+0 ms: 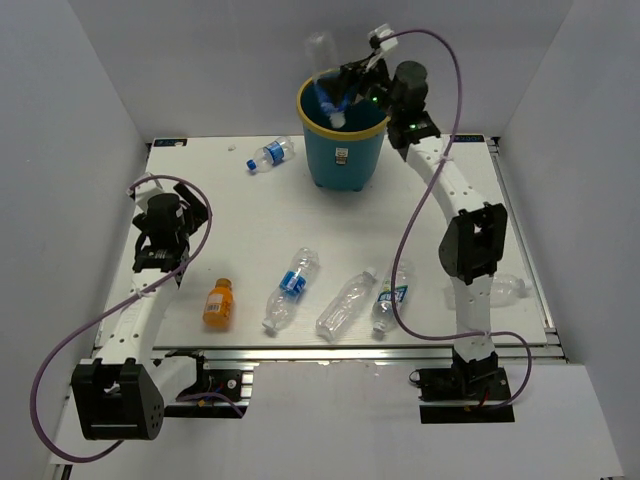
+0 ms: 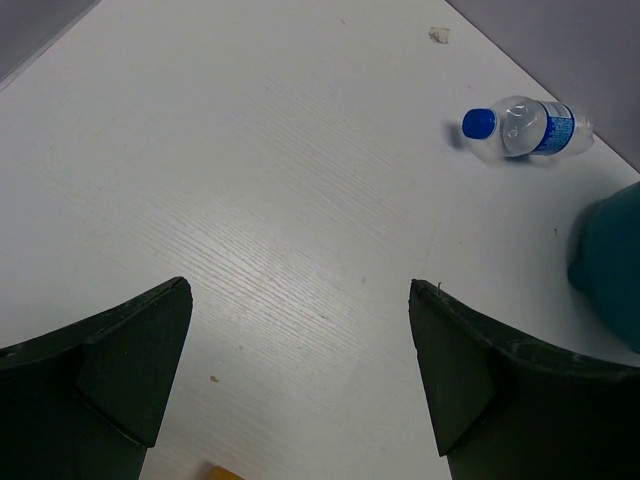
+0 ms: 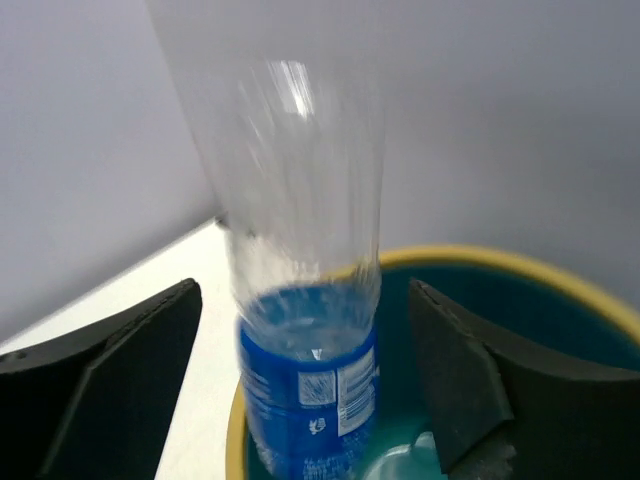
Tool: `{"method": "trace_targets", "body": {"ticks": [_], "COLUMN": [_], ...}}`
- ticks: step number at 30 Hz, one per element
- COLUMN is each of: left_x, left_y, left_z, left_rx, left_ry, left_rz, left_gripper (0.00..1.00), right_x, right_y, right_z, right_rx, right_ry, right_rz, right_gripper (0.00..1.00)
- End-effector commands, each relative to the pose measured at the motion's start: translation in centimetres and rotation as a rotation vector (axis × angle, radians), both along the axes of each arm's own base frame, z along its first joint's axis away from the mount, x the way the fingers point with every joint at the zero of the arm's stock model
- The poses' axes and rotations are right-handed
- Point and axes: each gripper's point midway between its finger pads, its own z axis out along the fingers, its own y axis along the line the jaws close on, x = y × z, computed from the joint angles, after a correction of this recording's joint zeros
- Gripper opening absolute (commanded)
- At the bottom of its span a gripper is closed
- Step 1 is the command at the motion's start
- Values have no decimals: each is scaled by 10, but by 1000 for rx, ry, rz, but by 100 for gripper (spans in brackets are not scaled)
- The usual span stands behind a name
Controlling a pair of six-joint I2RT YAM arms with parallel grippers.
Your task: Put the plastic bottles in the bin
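Note:
The teal bin (image 1: 342, 150) with a yellow rim stands at the far middle of the table. My right gripper (image 1: 352, 85) hovers over its rim, open. A clear bottle with a blue label (image 1: 323, 70) stands steeply in the bin mouth, blurred, between the spread jaws without touching them; it also shows in the right wrist view (image 3: 305, 330). My left gripper (image 1: 180, 215) is open and empty above the left of the table. An orange bottle (image 1: 219, 303), two blue-labelled bottles (image 1: 291, 289) (image 1: 390, 299) and a clear unlabelled bottle (image 1: 346, 303) lie near the front. Another labelled bottle (image 1: 270, 155) lies left of the bin.
One more clear bottle (image 1: 505, 290) lies at the right edge, behind the right arm. White walls close in the table on three sides. In the left wrist view the far bottle (image 2: 525, 128) and the bin's side (image 2: 610, 260) show ahead to the right.

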Motion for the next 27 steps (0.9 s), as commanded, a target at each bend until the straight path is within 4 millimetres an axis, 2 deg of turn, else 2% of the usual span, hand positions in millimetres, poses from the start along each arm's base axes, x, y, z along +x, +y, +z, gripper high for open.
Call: {"method": "trace_targets", "body": {"ticks": [1,4,5,6,7,8,9,10,11,12,13,14,15,17,18,20,21,22,23,24,26,27], "left_x": [3,2,-2,-3,-3,-7,-10,-14,-20,-25,-32,-45,-52,-66,-76,-83,-89,-92,-98,-104,-121,-127], "left_y": [3,3,7,7,4,-2,-6,-12,-21,-24,-27,-30,-39,-45,-49,-57,-61,-67,-68,-71,-67,-68], "left_z": [19,16,7,3,-2,-13,-22,-34,-44,-50,-56,-70,-72,-83,-95,-97,-104,-104,-108,-114,-127,-132], "left_rx": [-6,-45,-58,-79,-121,-160,-196,-246,-278,-289,-302,-311,-337,-368,-381,-415,-423,-438,-436,-432,-407,-398], "left_ry": [-36,-29,3,15,25,63,91,117,165,193,220,283,299,332,359,355,373,374,398,425,500,526], "left_rz": [19,47,90,105,119,114,116,123,95,86,79,74,34,19,8,-25,-43,-77,-80,-85,-48,-48], "left_gripper": [98,98,98,98,98,98,98,98,98,98,98,98,98,98,98,98,98,98,98,98,98,98], "right_x": [-17,-26,-30,-41,-45,-47,-61,-68,-70,-83,-87,-88,-98,-106,-115,-123,-136,-142,-148,-162,-169,-179], "right_y": [-2,-14,-17,-21,-24,-24,-24,-24,-23,-22,-23,-26,-29,-36,-39,-42,-42,-41,-41,-42,-46,-48], "right_z": [44,52,54,67,69,61,69,67,51,56,51,41,46,45,46,42,47,36,33,38,26,31], "right_rx": [81,95,88,91,86,74,60,46,24,14,2,-10,-15,-20,-28,-54,-67,-82,-87,-91,-101,-103], "right_ry": [-56,-71,-77,-98,-98,-80,-101,-103,-76,-87,-68,-43,-50,-39,-35,-23,-43,-28,-22,-41,-18,-33], "right_rz": [-38,-78,-84,-84,-88,-87,-53,-32,-14,25,36,38,56,67,75,79,117,141,159,189,203,221], "right_gripper": [89,89,89,89,89,89,89,89,89,89,89,89,89,89,89,89,89,89,89,89,89,89]}}
